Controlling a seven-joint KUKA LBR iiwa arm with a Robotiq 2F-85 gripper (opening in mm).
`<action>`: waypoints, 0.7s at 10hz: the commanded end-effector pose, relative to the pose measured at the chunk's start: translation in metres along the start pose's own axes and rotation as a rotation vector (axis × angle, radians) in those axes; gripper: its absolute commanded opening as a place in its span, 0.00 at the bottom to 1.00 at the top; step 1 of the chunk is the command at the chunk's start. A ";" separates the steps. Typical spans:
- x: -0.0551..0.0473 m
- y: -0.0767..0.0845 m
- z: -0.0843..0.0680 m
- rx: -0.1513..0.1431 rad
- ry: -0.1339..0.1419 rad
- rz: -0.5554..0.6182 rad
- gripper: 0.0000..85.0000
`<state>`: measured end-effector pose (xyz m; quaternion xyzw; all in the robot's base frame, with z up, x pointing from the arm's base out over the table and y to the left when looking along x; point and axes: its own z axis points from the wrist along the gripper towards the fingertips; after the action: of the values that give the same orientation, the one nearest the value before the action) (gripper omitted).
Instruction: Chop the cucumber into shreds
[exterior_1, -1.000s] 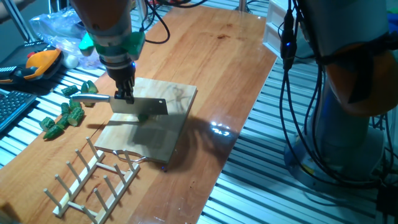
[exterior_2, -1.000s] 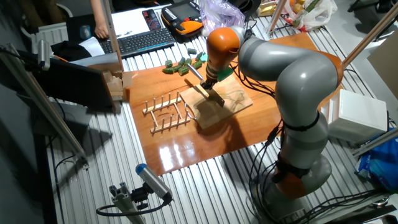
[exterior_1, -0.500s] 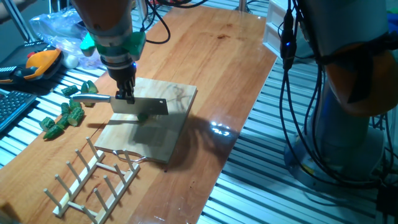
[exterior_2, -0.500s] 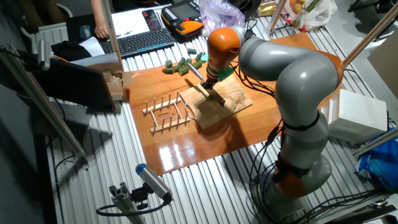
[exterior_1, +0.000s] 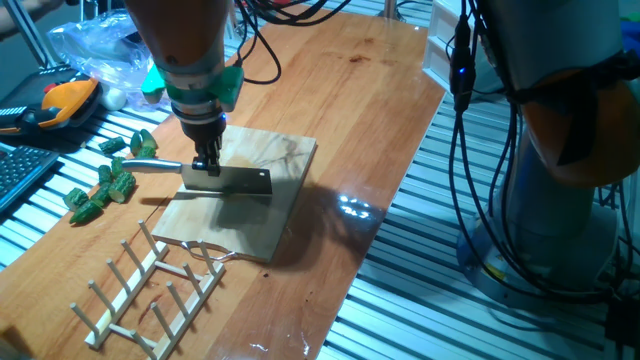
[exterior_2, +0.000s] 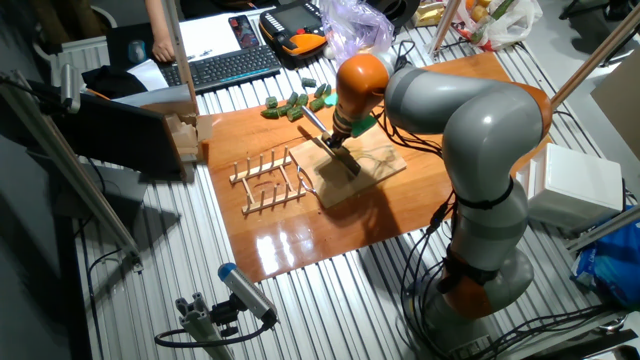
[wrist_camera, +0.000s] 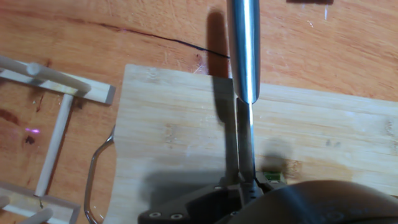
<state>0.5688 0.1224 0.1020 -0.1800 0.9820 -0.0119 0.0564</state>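
My gripper (exterior_1: 205, 160) is shut on the spine of a cleaver (exterior_1: 236, 181) near its steel handle and holds its blade low over the wooden cutting board (exterior_1: 270, 215). It also shows in the other fixed view (exterior_2: 338, 141), above the board (exterior_2: 372, 170). In the hand view I look down the cleaver's spine (wrist_camera: 242, 56) onto the board (wrist_camera: 174, 137). A small green piece of the cucumber (wrist_camera: 274, 178) peeks out beside the blade, near the hand. The blade hides it in both fixed views. No shreds are visible.
A group of dark green chunks (exterior_1: 105, 183) lies left of the board, also seen in the other fixed view (exterior_2: 295, 102). A wooden dish rack (exterior_1: 140, 290) stands in front of the board. An orange tool (exterior_1: 62, 100) and a keyboard (exterior_2: 225, 64) lie off the table's edge.
The gripper and cleaver have moved down and slightly right, so the blade now sits lower on the board and covers the green piece seen earlier.
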 end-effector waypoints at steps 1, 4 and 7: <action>0.000 0.000 0.001 0.000 -0.002 0.001 0.00; -0.002 0.003 0.005 -0.002 -0.009 0.007 0.00; -0.009 0.001 -0.025 -0.006 0.030 0.015 0.00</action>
<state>0.5744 0.1262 0.1248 -0.1728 0.9841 -0.0113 0.0404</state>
